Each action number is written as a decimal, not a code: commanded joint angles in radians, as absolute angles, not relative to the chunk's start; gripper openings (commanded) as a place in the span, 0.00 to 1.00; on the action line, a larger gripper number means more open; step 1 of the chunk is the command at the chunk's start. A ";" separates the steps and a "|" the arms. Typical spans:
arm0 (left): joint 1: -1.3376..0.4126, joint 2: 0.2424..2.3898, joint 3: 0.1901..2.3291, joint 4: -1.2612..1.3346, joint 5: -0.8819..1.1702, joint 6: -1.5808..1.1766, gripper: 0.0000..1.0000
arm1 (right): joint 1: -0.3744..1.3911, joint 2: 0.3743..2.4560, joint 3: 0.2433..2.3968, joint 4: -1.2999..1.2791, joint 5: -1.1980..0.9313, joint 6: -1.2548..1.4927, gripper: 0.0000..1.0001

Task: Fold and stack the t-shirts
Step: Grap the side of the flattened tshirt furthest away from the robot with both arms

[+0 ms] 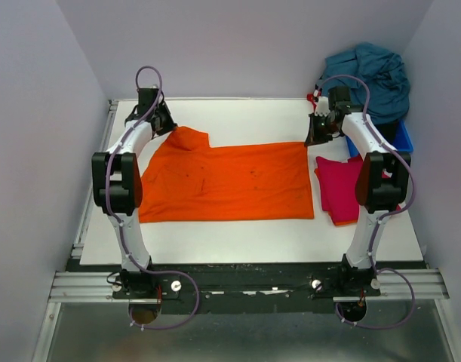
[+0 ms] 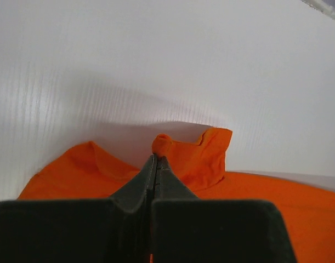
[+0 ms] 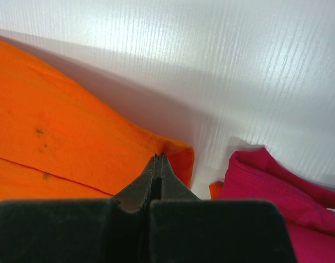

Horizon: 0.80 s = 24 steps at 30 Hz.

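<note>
1. Orange cloth covers part of the white table (image 1: 238,235): the orange t-shirt (image 1: 230,182) lies spread flat across the middle. Its long near edge runs roughly parallel to the table's near edge.
2. The left gripper (image 2: 156,158) sits at the shirt's far-left corner, not far from the table's far-left corner. Its fingers are pressed tight together on a small bunch of the orange cloth. The fabric there is pulled up into a little nub, with a flap standing just beside it.
3. The right gripper (image 3: 159,156) is at the shirt's far-right corner. Its fingers are also closed together, pinching the very edge of the orange cloth. That corner is raised a little off the table, with a shadow beneath it.
4. A magenta-red t-shirt (image 1: 338,190) lies folded near the table's right edge, just beside the orange shirt's right side. From above, a thin strip of bare table shows between the two.
5. A teal-blue heap of shirts (image 1: 372,74) is bunched up at the far-right corner, beyond the right arm. It is piled over a small blue bin (image 1: 404,140).
</note>
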<state>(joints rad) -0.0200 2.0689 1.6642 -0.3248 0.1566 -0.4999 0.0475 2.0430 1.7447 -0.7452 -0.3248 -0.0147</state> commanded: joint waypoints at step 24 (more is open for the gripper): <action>-0.121 1.526 1.223 -0.278 -0.155 -0.495 0.00 | 0.052 1.824 1.488 -0.667 -0.288 0.103 0.01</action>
<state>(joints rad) -0.1158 1.6009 1.2465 -0.2562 -0.0734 -0.4942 0.0475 1.8832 1.5284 -0.7048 -0.3065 0.0788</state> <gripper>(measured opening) 0.007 0.011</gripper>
